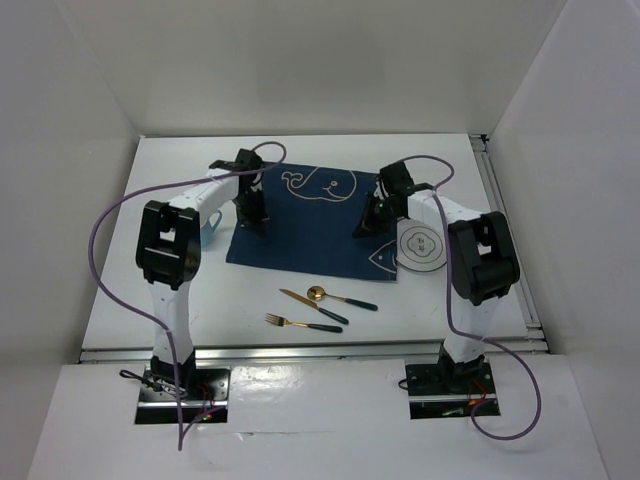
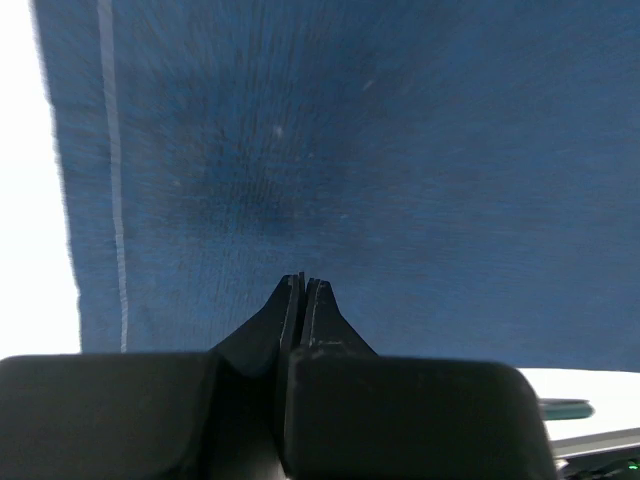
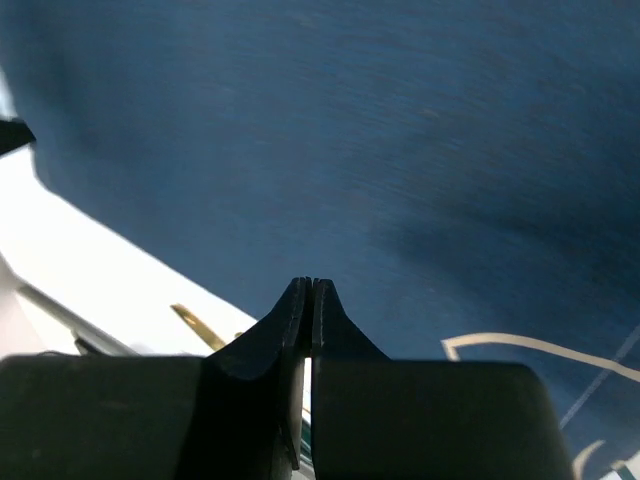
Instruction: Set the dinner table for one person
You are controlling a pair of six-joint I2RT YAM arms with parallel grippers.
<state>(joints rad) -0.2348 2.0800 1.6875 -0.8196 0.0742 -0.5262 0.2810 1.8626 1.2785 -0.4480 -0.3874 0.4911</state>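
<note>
The white dinner table (image 1: 240, 300) has silver rails along its edges. A navy placemat (image 1: 310, 225) with white whale drawings lies at its middle. My left gripper (image 1: 254, 220) is shut, with its tips at the mat's left edge. My right gripper (image 1: 366, 226) is shut, at the mat's right edge. In the left wrist view the shut gripper (image 2: 302, 280) points down at the mat (image 2: 350, 150). The right wrist view shows the same, with the shut gripper (image 3: 311, 284) over the mat (image 3: 380, 130). I see no cloth between either pair of jaws.
A white plate (image 1: 422, 246) lies right of the mat, with its left rim under the mat's corner. A pale blue cup (image 1: 210, 228) stands left of the mat. A gold knife (image 1: 312, 305), spoon (image 1: 340, 298) and fork (image 1: 302, 323) with dark green handles lie in front.
</note>
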